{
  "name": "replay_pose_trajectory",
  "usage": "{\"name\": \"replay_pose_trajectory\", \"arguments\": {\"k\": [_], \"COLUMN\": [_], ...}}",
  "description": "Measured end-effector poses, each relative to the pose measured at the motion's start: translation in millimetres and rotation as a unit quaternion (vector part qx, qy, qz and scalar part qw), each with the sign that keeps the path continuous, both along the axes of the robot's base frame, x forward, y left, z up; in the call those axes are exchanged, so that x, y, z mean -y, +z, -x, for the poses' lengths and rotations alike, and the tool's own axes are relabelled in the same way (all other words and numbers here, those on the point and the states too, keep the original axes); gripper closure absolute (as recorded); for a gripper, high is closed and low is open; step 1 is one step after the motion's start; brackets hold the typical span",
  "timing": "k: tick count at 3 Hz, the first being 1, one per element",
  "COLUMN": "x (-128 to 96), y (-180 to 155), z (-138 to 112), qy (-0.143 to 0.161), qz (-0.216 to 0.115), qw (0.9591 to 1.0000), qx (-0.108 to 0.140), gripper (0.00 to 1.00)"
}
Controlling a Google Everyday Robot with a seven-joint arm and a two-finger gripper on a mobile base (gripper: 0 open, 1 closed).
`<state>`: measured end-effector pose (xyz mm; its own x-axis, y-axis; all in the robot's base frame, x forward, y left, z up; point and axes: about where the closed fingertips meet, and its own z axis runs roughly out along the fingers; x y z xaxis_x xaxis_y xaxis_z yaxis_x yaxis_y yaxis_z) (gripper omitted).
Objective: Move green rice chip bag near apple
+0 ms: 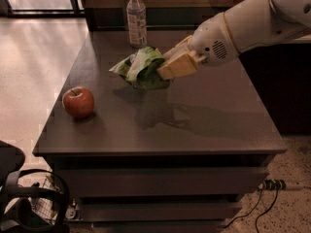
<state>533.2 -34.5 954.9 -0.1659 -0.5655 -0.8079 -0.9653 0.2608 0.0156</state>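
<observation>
The gripper [164, 68] is reaching in from the right over the middle of the table, and its tan fingers [179, 65] are opening around the right-hand side of the green rice chip bag [140, 66]. The bag is sticking out leftward from the fingertips, crumpled, its pale printed face turning upward and its darker green underside sagging below. It is hanging clear of the tabletop rather than lying on it: a dark shadow [154, 111] is falling on the surface below and a little in front, separate from the bag itself. Behind the fingers, the white rounded arm [243, 23] is running up and off toward the upper right corner.

The apple [78, 102] is sitting upright on the near left part of the table, stem up, close to the left edge. The bag is hovering apart from it, farther back and to the right, with bare tabletop showing between the two. A clear plastic bottle [136, 17] with a white cap is standing upright at the far edge of the table [223, 115], just behind the bag and not touching it. Cables [265, 198] are trailing over the speckled floor at the lower right, and a black chair-like frame [22, 203] is poking in at the lower left.
</observation>
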Motion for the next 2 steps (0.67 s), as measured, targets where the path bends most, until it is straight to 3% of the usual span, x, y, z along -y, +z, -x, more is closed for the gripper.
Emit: {"name": "replay_pose_trajectory", "arguments": {"k": [1, 2], "x": [-1.6, -4.4], "y": [0.0, -0.1], "z": [0.5, 1.4], "qy": [0.002, 0.004], "qz": [0.000, 0.001], "qw": [1.0000, 1.0000], "qx": [0.000, 0.000], "gripper": [0.45, 0.15]}}
